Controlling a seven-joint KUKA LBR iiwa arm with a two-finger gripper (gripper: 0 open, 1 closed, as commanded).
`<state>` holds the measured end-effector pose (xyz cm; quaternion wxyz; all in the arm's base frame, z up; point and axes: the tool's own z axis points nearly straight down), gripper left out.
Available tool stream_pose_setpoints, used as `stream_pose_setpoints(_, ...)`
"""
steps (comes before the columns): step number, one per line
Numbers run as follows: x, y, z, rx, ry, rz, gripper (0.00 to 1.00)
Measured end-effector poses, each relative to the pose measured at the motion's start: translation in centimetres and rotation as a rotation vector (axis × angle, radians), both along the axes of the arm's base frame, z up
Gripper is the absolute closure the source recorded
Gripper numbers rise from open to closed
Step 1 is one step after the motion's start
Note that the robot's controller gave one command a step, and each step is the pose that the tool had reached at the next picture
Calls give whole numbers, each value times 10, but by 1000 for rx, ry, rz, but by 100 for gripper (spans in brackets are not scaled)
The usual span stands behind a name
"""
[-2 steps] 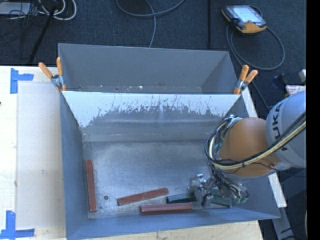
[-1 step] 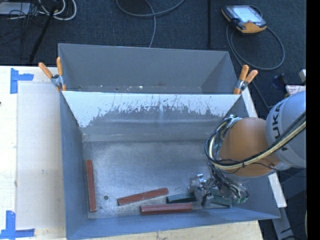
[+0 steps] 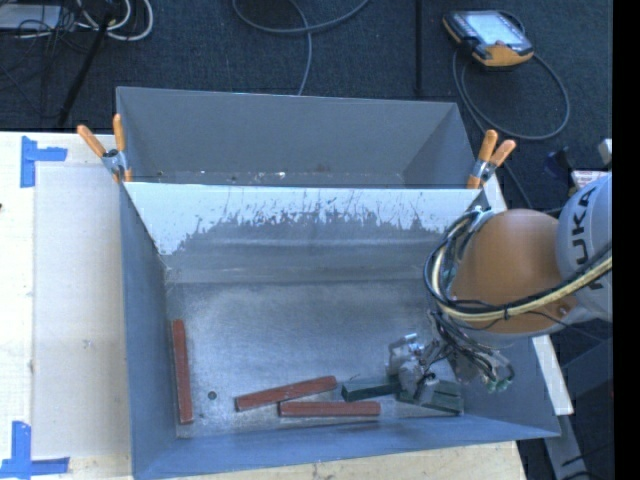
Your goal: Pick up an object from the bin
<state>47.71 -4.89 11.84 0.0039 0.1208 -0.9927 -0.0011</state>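
Observation:
My gripper point(image 3: 409, 362) is low in the bin's front right corner, under the arm's orange cover. Directly beneath and beside it lies a dark green flat piece point(image 3: 366, 391), stretching left from under the gripper along the floor; its right part is hidden by the gripper and cables. Just left of that, two reddish-brown flat sticks lie near the front wall: the upper one point(image 3: 285, 393) is slightly slanted, the lower one point(image 3: 329, 408) is level. The lower stick's right end almost meets the dark green piece.
A third reddish-brown stick point(image 3: 181, 370) lies lengthwise against the left wall. The front wall and right wall close in tightly around the gripper.

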Motion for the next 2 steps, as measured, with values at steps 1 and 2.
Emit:
stream_pose_setpoints(1,5,-2,51,-1,-12,0,100)
stream_pose_setpoints(2,-2,31,107,-1,-1,-64,100)
